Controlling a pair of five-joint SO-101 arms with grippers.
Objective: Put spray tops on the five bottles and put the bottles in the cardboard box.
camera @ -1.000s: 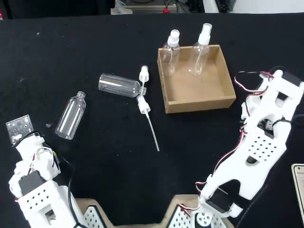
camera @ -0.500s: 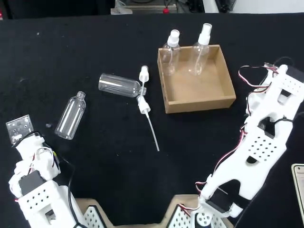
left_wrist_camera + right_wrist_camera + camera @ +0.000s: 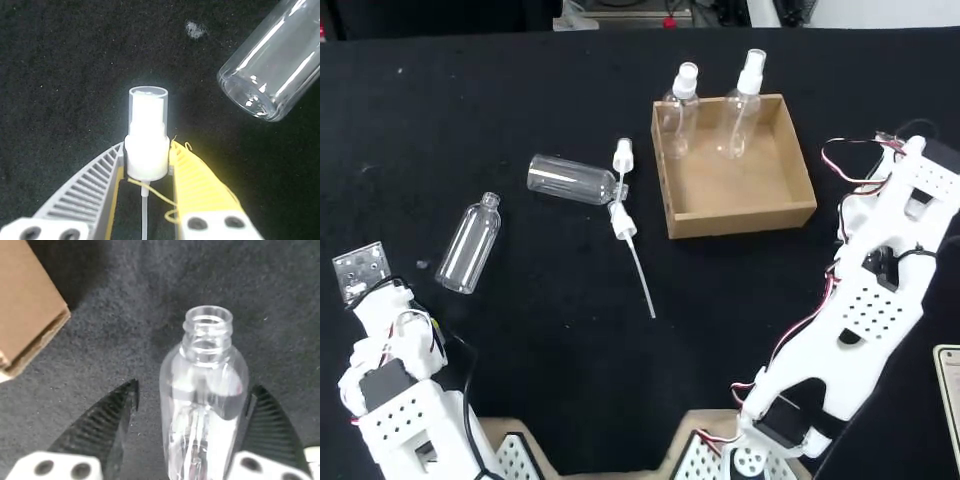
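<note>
We see that the white right arm [image 3: 880, 290], at the right edge of the high view, has shifted a little toward the upper right compared with one second ago. In the last half second it does not move any more. Everything else on the black table [image 3: 520, 90] lies as before.

In its wrist view the right gripper [image 3: 194, 388] has its black jaws spread on both sides of a clear plastic bottle without top [image 3: 207, 355]. One jaw is just beside the bottle wall and the other is apart, so we judge that the bottle is not yet gripped. The left gripper [image 3: 147, 147] is pinching a white spray top with a clear cap [image 3: 146, 135].

The brown cardboard box [image 3: 740, 220], right of the centre in the high view, holds two bottles with spray tops [image 3: 680, 105] at its upper wall. Two open clear bottles [image 3: 565, 180] and two loose spray tops [image 3: 620, 218] lie left of the box.

For the task, we think the small shift sets the jaws around a third bottle. Closing on it seems the next step, so that the held top can meet its neck.
</note>
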